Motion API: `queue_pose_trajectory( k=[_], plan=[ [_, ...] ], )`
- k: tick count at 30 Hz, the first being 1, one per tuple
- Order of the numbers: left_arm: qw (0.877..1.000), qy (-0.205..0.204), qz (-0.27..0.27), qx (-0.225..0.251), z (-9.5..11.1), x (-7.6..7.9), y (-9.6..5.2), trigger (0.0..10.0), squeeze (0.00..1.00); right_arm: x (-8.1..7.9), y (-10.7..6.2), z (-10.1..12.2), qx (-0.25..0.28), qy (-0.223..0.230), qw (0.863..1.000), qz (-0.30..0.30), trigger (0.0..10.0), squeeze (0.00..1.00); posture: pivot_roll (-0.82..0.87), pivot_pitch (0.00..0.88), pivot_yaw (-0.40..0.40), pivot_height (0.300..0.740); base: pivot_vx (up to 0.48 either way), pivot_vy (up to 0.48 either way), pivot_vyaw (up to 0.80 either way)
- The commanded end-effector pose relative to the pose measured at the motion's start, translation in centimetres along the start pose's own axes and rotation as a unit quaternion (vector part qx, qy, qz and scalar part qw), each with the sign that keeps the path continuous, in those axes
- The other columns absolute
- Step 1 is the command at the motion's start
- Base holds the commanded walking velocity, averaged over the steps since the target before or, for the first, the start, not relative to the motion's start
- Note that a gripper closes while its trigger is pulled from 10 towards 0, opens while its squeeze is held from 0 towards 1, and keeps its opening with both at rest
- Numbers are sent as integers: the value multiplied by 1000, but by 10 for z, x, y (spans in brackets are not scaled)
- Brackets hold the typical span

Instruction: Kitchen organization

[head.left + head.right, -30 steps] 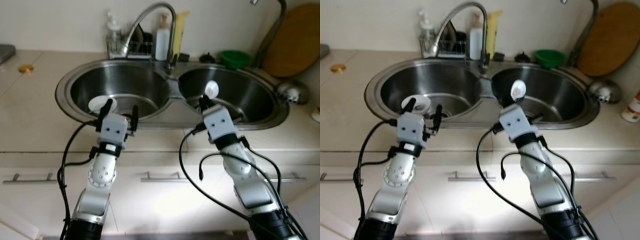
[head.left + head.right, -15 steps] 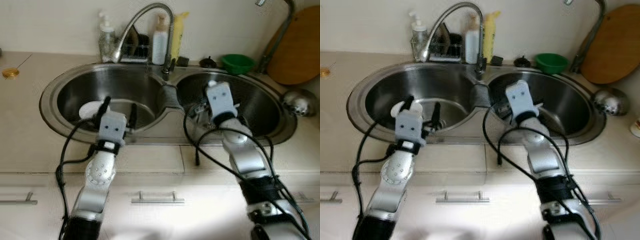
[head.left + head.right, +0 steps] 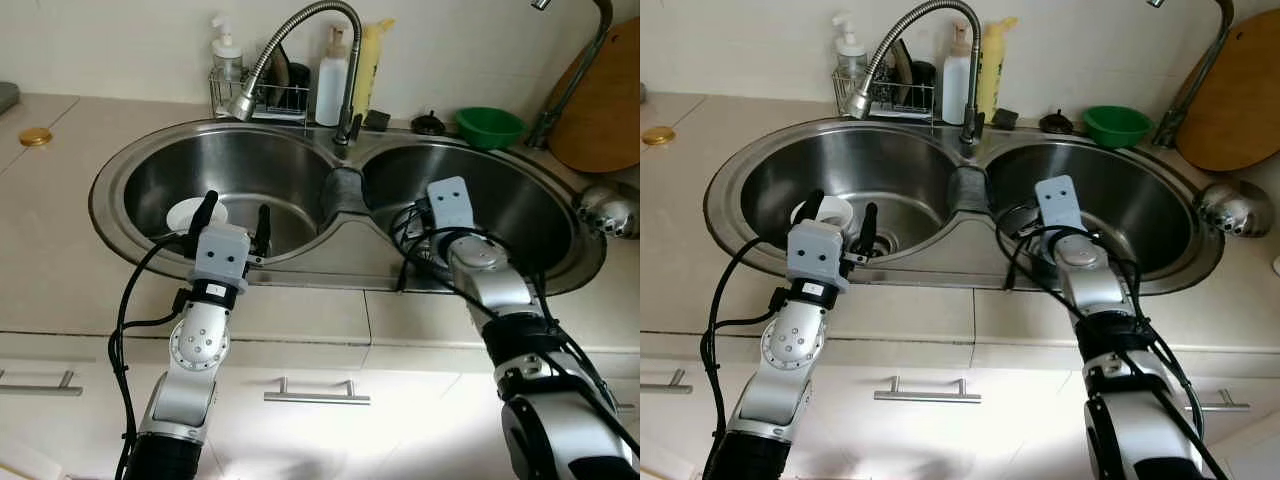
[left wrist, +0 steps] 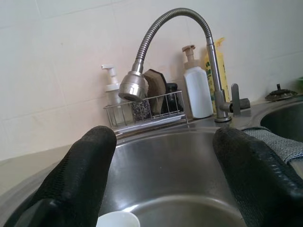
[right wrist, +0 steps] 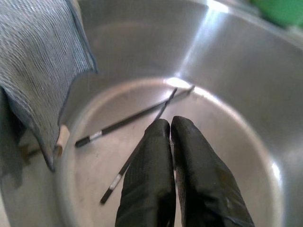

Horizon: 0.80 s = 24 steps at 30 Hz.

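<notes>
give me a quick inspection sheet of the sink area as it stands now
surface: beige countertop around a steel double-basin sink.
job's things: white cup in the left basin; two dark chopsticks on the right basin floor.
clutter: grey cloth draped over the divider; wire caddy with bottles; green bowl; wooden board; steel ladle.
grippers: left gripper open over the left basin by the cup; right gripper shut, empty, above the chopsticks.
cables: black cables loop off both arms.
surroundings: drawer fronts with bar handles below.
</notes>
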<state>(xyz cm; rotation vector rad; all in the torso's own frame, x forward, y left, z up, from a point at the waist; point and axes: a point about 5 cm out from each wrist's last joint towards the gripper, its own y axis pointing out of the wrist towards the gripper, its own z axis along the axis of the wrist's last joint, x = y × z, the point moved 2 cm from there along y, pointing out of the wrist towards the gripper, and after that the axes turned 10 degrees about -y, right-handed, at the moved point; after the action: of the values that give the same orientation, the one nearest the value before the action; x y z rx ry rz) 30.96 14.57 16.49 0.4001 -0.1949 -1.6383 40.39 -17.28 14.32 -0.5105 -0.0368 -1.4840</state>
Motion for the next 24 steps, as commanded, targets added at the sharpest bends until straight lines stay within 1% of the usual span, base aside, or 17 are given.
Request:
queue_pose_trajectory(
  k=[1,2,3,4,5,6,11,14,16,17,18,20,21,22,23,24],
  plan=[
    [1000,-1,-2,1,1,3,0,10000,0,9,1,-8,-32,30,999,-10,10000,0,134,0,-94,740,0,0,0],
    [1000,-1,-3,0,0,3,0,10000,0,12,2,-13,-48,34,998,-17,10000,0,134,0,-94,740,0,0,0],
    [1000,-1,-4,-1,0,4,0,10000,0,15,2,-17,-59,35,997,-23,10000,94,134,0,-94,740,0,0,0],
    [1000,-2,-4,-2,0,4,0,10000,0,15,2,-21,-68,33,997,-25,10000,655,133,0,-94,740,0,0,0],
    [1000,-2,-4,-2,0,4,0,10000,0,15,2,-21,-68,33,997,-25,10000,655,133,0,-94,740,0,0,0],
    [1000,-2,-4,-3,-1,4,0,10000,0,15,2,-22,-72,35,997,-23,10000,1000,130,0,-92,740,0,0,0],
    [1000,-3,-5,-5,-2,5,-1,10000,0,9,2,-20,-64,34,997,-12,10000,1000,126,0,-92,740,0,0,0],
    [1000,-3,-6,-6,-2,5,-1,10000,0,5,2,-18,-60,41,997,-7,10000,1000,126,0,-92,740,0,0,0],
    [1000,-4,-6,-6,-2,5,-1,10000,0,8,0,-1,-7,49,999,-19,10000,1000,126,0,-91,740,0,0,0],
    [1000,-5,-6,-6,-2,5,-1,10000,0,9,-3,14,41,52,998,-25,10000,1000,125,0,-91,740,0,0,0],
    [1000,-6,-6,-7,-2,5,-1,10000,0,10,-6,24,73,53,996,-28,10000,1000,125,0,-91,740,0,0,0],
    [1000,-7,-6,-7,-2,6,-2,10000,0,11,-12,38,115,52,991,-37,10000,1000,121,0,-90,740,0,0,0],
    [1000,-8,-5,-8,-3,6,-2,10000,0,11,-16,43,136,46,989,-44,10000,1000,121,0,-90,740,0,0,0],
    [1000,-11,-3,-10,-3,6,-2,10000,0,9,-28,54,189,38,979,-60,10000,1000,121,0,-90,740,0,0,0],
    [1000,-11,-3,-10,-3,6,-2,10000,0,9,-28,54,189,38,979,-60,10000,1000,121,0,-90,740,0,0,0],
    [1000,-12,-2,-10,-3,6,-1,10000,0,9,-33,57,209,34,975,-68,10000,1000,121,0,-90,740,0,0,0]
  ],
)
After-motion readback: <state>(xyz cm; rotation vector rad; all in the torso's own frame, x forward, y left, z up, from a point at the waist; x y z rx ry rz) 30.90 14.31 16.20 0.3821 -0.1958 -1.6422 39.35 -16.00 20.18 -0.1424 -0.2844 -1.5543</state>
